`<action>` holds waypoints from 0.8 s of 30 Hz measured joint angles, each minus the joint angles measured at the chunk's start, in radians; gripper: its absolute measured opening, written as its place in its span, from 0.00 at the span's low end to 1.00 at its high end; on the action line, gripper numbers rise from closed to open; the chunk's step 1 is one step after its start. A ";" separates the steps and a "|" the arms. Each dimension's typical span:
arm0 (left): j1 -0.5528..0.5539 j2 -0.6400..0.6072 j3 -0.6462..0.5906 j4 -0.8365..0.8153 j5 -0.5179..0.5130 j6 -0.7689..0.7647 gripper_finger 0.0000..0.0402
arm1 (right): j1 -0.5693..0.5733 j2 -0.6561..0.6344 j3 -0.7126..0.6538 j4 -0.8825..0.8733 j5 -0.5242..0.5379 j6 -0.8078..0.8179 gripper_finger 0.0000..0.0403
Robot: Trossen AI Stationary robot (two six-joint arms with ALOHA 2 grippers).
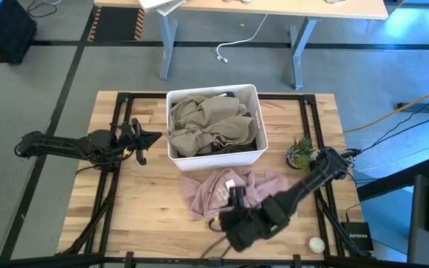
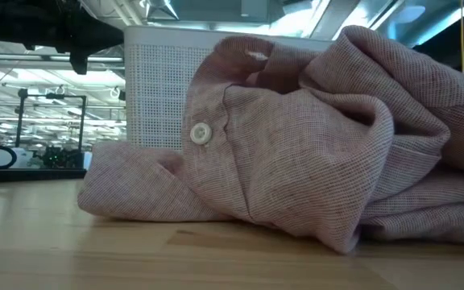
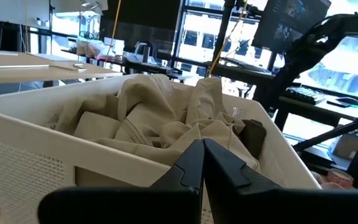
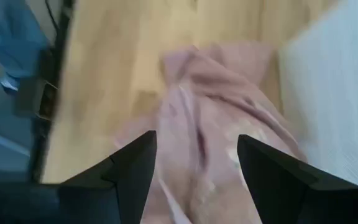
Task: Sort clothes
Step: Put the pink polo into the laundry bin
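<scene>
From above, a crumpled pink shirt (image 1: 226, 190) lies at lower centre of the table (image 1: 147, 201), just below the white bin (image 1: 216, 123), which holds a rumpled khaki garment (image 1: 213, 120). The right gripper (image 1: 236, 198) hangs over the shirt; the left gripper (image 1: 151, 139) waits left of the bin. At table height, the shirt (image 2: 296, 153) fills the frame, finely woven, folded, with a white button (image 2: 200, 133). The left wrist view shows its fingers (image 3: 188, 167) together before the khaki garment (image 3: 160, 118). The right wrist view shows its fingers (image 4: 135, 165) apart above the shirt (image 4: 210, 137).
</scene>
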 joint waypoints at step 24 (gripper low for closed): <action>0.000 0.000 0.000 0.001 0.000 0.001 0.01 | -0.241 -0.010 -0.809 0.691 -0.302 0.038 0.53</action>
